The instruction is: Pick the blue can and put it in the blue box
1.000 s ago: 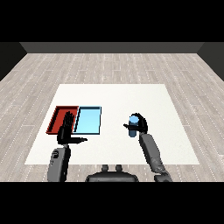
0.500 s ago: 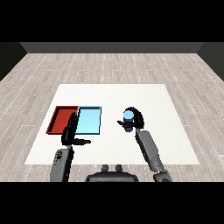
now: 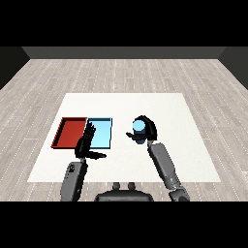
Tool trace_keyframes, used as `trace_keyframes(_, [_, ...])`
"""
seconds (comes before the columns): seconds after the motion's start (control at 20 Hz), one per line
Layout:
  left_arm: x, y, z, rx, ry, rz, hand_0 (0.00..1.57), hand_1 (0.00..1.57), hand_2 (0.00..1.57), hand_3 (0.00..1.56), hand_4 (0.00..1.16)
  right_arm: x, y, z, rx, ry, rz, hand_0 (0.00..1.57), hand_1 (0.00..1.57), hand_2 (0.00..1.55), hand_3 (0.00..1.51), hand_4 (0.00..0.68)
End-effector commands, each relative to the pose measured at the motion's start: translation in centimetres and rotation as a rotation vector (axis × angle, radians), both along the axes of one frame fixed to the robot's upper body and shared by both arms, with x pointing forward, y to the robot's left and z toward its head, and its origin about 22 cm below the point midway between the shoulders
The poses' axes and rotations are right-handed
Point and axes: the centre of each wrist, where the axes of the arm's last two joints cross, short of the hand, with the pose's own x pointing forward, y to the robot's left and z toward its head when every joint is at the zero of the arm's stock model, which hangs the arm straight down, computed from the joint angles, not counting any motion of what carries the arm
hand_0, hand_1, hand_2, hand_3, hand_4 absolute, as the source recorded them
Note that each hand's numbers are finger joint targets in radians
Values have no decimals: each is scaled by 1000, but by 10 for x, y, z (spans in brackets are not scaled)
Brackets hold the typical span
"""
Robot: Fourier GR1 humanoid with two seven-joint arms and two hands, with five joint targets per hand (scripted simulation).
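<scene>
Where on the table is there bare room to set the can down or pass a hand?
The blue tray holds nothing. Bare white table runs along the far edge and right of the right hand, which curls round the blue can. It is crowded near the left hand, overlapping the trays' near edge beside the red tray.

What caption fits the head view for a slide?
Right hand curled round the blue can, right of the light blue tray.

No writing, label, brand, number or sign can be read anywhere here. The blue can (image 3: 139, 127) shows a plain side, the red tray (image 3: 70, 132) and the light blue tray (image 3: 100, 133) are bare colour, and the white worktop (image 3: 184, 126) carries no marking.
</scene>
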Motion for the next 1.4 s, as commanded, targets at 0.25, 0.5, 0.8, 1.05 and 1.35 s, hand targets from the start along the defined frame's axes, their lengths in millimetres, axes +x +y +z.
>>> trace_keyframes(0.25, [16, -40, 10, -79, 76, -123, 0, 0, 0, 0, 0, 0, -17, 3, 3, -18, 14, 1478, 1478, 1465, 1440, 630])
trace_keyframes(0.5, [33, -46, 14, -25, 98, -89, 0, 0, 0, 0, 0, 17, 5, 7, 6, 4, 48, 1452, 1452, 1463, 1431, 614])
trace_keyframes(0.8, [22, -82, -6, 22, 130, -85, 0, 0, 0, 0, 0, 0, 28, -2, -17, -37, 80, 1434, 1434, 1453, 1436, 607])
trace_keyframes(1.05, [36, -89, -20, 88, 127, -100, 0, 0, 0, 0, 0, 5, 32, -7, -27, -32, 114, 1433, 1433, 1455, 1424, 617])
trace_keyframes(1.35, [51, -102, -21, 65, 157, -110, 0, 0, 0, 0, 0, -10, 38, 15, -21, -41, 110, 1437, 1437, 1463, 1427, 619])
